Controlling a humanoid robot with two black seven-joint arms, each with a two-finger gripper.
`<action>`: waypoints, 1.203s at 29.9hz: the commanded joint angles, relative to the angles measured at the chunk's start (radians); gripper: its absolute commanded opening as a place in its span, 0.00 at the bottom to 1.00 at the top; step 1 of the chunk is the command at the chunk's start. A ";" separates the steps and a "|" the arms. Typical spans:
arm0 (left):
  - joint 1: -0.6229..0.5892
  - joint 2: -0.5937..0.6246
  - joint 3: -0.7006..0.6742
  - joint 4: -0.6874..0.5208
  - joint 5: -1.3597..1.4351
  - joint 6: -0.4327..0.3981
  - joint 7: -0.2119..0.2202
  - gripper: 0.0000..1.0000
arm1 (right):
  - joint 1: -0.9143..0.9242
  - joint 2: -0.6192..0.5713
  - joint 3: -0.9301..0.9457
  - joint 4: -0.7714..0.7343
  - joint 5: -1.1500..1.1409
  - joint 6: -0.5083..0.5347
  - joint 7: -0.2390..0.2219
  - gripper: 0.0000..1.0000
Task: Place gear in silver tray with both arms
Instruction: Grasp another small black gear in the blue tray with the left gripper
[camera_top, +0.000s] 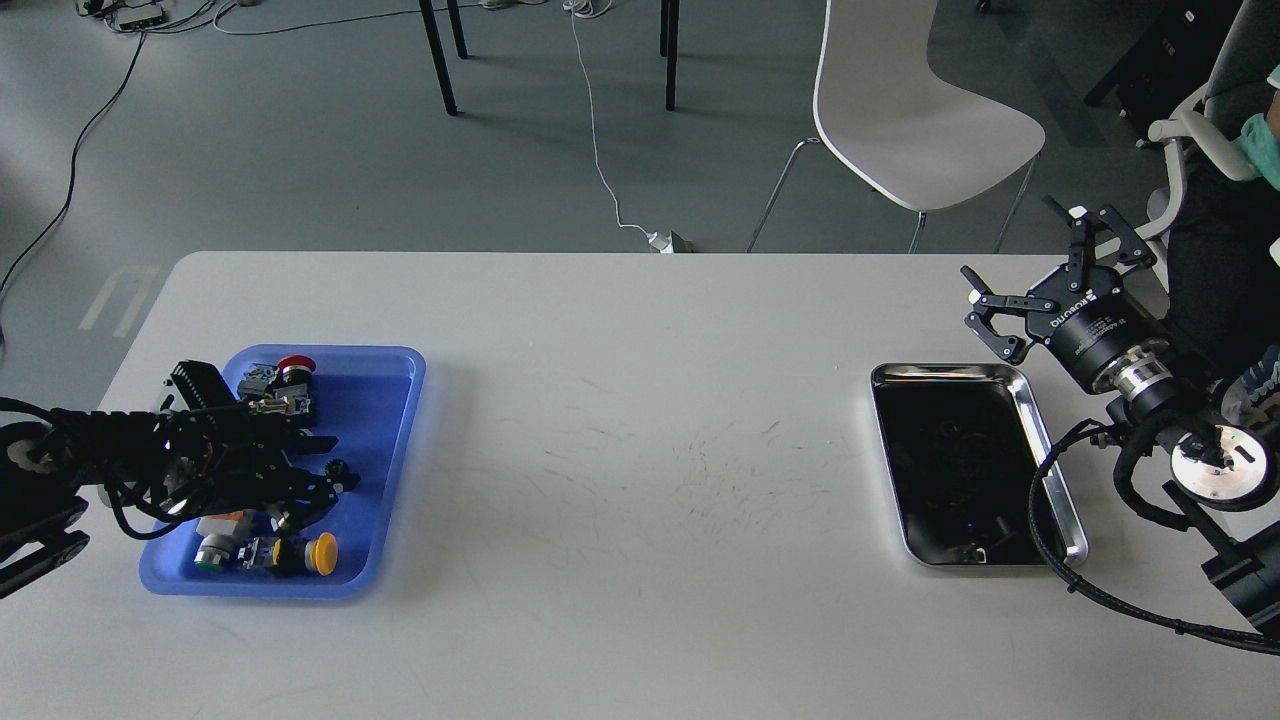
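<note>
A small black gear (339, 467) lies in the blue tray (400, 372) at the left of the table. My left gripper (345, 464) reaches in from the left, low over that tray. It is open, with one finger on each side of the gear. Whether the fingers touch the gear cannot be made out. The silver tray (946, 371) sits at the right, its dark mirror floor bare. Behind its far right corner my right gripper (1008, 238) hangs above the table, open and holding nothing.
The blue tray also holds a red button (295, 364), a yellow button (323, 551) and several small switch parts. A black cable (1040, 520) from my right arm loops over the silver tray's right rim. A white chair (905, 110) stands behind the table.
</note>
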 joint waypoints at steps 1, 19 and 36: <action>0.000 -0.001 0.001 0.008 0.000 -0.001 0.000 0.47 | -0.002 0.000 0.000 -0.002 -0.001 0.000 0.000 0.96; 0.000 -0.021 0.013 0.031 0.000 -0.001 0.000 0.30 | 0.003 0.000 0.000 0.001 -0.001 0.000 0.002 0.96; -0.032 -0.014 0.023 0.042 0.000 0.004 0.000 0.11 | 0.009 0.000 0.002 0.001 -0.001 0.000 0.002 0.96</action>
